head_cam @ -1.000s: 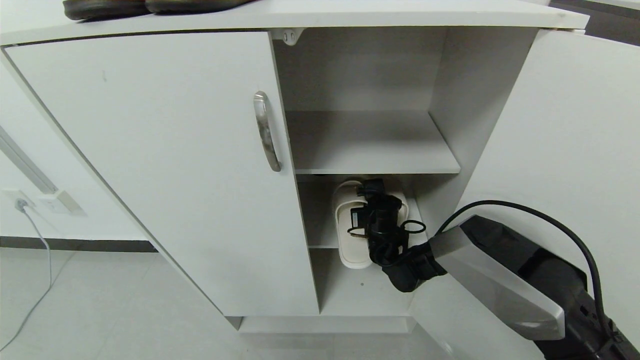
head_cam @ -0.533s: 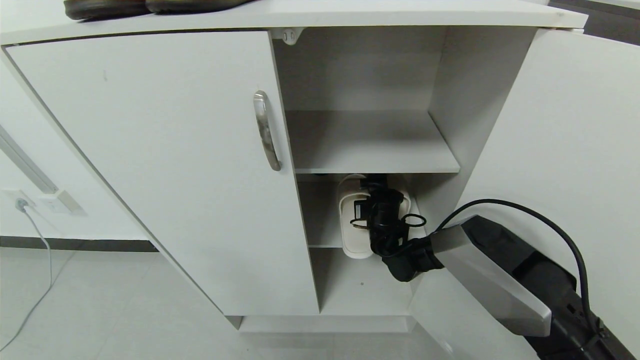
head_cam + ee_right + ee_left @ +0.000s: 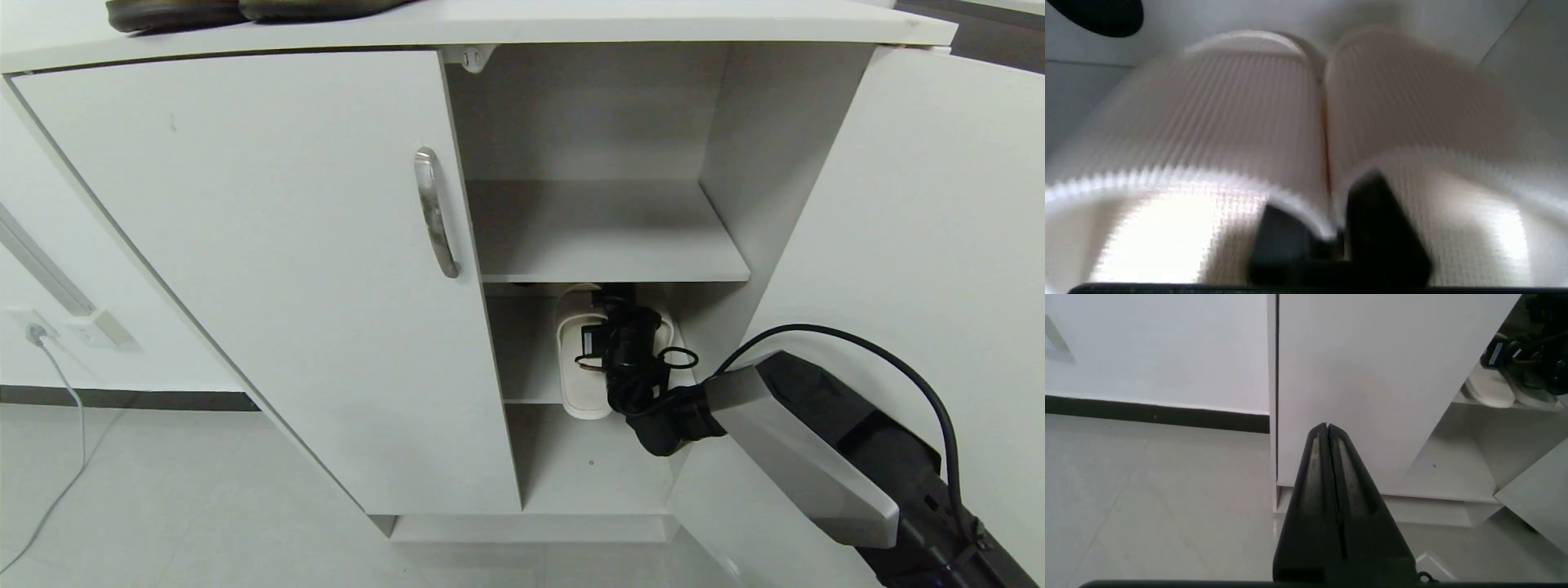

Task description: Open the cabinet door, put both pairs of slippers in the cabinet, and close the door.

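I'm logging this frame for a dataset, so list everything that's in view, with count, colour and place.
cabinet: 1, white, centre of the head view
left door: 1, white, closed
handle: 1, metal, on the left door's inner edge
right door: 1, white, swung open
upper shelf: 1, white, inside the open half
white slippers: 1 pair, on the middle shelf, heels over its front edge
dark slippers: 2, on the cabinet top, left end
wall socket: 1, white, low on the wall at left
cable: 1, grey, running from the socket to the floor
right gripper: black, pinching the white slippers' inner edges
left gripper: black, shut, low before the left door
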You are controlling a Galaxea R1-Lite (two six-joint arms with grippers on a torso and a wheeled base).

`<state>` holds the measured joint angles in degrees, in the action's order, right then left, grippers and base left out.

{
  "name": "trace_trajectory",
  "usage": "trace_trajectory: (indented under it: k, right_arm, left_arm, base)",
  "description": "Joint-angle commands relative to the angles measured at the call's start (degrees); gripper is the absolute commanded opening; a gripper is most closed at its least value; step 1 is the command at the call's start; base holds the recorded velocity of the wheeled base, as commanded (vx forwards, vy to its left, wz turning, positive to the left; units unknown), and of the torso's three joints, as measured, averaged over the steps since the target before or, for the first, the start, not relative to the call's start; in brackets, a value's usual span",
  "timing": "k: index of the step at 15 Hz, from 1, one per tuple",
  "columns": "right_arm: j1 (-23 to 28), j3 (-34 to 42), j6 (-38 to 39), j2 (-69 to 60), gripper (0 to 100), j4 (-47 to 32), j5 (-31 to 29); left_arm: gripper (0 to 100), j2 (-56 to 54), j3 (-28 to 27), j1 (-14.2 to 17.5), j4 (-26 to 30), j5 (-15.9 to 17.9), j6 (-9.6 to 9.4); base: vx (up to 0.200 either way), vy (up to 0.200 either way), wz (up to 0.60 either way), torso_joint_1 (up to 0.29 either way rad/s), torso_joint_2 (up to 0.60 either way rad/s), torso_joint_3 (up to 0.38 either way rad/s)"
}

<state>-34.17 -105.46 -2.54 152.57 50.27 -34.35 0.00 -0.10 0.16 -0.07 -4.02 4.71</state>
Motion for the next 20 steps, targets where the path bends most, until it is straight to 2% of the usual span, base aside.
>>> trace_trajectory:
  k: [1, 4, 7, 13, 14, 15, 17, 18, 20]
  right_arm:
    - [0.1, 0.1, 0.0, 0.1, 100, 0.0, 0.0]
    - [0.0, 1.4, 0.0, 0.4, 100, 0.0, 0.0]
    - [-0.2, 6.6, 0.0, -2.2, 100, 0.6, -1.2]
    - [-4.1, 27.9, -0.2, -13.2, 100, 11.0, -1.2]
    - [-4.1, 27.9, -0.2, -13.2, 100, 11.0, -1.2]
    - [-5.5, 36.2, -0.2, -17.0, 100, 15.5, -1.2]
    - [-6.5, 43.5, -0.2, -20.4, 100, 18.9, -1.2]
    - [-7.0, 46.7, -0.2, -21.5, 100, 20.8, -1.2]
    - [-7.2, 48.2, -0.5, -21.5, 100, 22.3, -1.2]
  left_arm:
    - [0, 0.1, 0.0, 0.0, 0.0, 0.0, 0.04]
    - [0, 0.1, 0.0, 0.0, 0.0, 0.0, 0.04]
    - [0, 0.1, 0.0, 0.0, 0.0, -0.1, 0.04]
    - [0, 0.1, 0.0, 0.0, 0.0, 0.0, 0.13]
    - [0, 0.1, 0.0, 0.0, 0.0, 0.0, 0.13]
    - [0, 0.1, 0.0, 0.0, 0.0, 0.0, 0.04]
    - [0, 0.1, 0.0, 0.0, 0.0, 0.0, 0.04]
    - [0, 0.1, 0.0, 0.0, 0.0, 0.0, 0.04]
    - [0, 0.1, 0.0, 0.0, 0.0, 0.0, 0.04]
  base:
    - [0.000, 0.000, 0.00, 0.000, 0.00, 0.000]
    - [0.000, 0.000, 0.00, 0.000, 0.00, 0.000]
    - [0.000, 0.000, 0.00, 0.000, 0.00, 0.000]
    - [0.000, 0.000, 0.00, 0.000, 0.00, 0.000]
    - [0.000, 0.000, 0.00, 0.000, 0.00, 0.000]
    - [0.000, 0.000, 0.00, 0.000, 0.00, 0.000]
    - [0.000, 0.000, 0.00, 0.000, 0.00, 0.000]
    - [0.000, 0.000, 0.00, 0.000, 0.00, 0.000]
    - [0.000, 0.000, 0.00, 0.000, 0.00, 0.000]
